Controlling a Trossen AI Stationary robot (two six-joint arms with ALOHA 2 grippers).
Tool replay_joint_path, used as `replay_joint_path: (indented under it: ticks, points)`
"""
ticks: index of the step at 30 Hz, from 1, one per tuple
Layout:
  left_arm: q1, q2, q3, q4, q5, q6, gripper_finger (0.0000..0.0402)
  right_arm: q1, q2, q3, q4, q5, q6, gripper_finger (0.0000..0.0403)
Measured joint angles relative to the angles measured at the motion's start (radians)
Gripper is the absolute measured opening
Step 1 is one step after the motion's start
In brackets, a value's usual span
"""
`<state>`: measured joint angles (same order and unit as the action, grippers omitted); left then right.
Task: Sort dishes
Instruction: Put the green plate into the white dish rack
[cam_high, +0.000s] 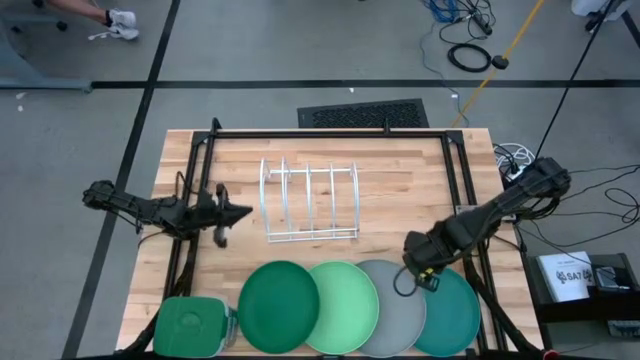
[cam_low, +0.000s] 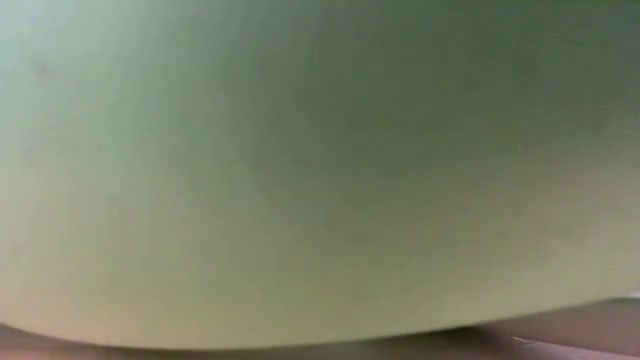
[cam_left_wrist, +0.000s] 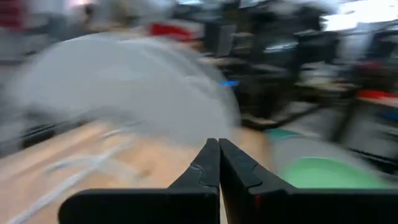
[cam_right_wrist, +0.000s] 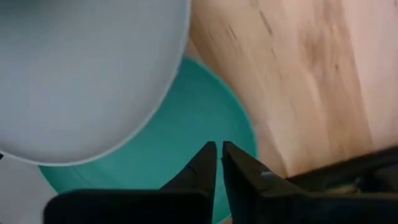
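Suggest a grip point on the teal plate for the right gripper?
Take the teal plate by its free outer rim, coming from the table's right side. The grey plate overlaps its inner edge, so only the outer arc lies clear. The right gripper, fingers nearly together, hangs just above it.

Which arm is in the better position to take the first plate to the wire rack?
Probably the right: its pincer hangs closed over the round grey plastic plate and round teal plastic plate. The left pincer, closed, waits beside the white wire rack, away from the plates.

low view blocked by mint plate (cam_low: 300, 170), left wrist view blurred
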<state>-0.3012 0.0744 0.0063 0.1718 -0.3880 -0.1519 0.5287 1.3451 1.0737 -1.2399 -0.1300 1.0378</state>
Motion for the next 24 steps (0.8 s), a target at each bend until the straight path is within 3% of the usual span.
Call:
replay_joint_path:
  ticks: [3, 6, 14, 19, 24]
  points:
    - [0.000, 0.000, 0.000, 0.090, 0.194, 0.034, 0.0000, 0.053, -0.025, -0.031, 0.011, 0.005, 0.081, 0.0068]
    - [0.000, 0.000, 0.000, 0.146, 0.292, 0.049, 0.0000, 0.093, -0.048, -0.074, 0.066, -0.005, 0.136, 0.0116]
    - [0.000, 0.000, 0.000, 0.159, 0.354, 0.053, 0.0000, 0.144, -0.052, -0.167, 0.134, 0.001, 0.175, 0.0231]
    - [0.000, 0.000, 0.000, 0.156, 0.355, 0.053, 0.0005, 0.149, -0.052, -0.198, 0.128, 0.008, 0.155, 0.0244]
    - [0.000, 0.000, 0.000, 0.154, 0.357, 0.017, 0.0055, 0.148, -0.052, -0.200, 0.127, 0.023, 0.137, 0.0229]
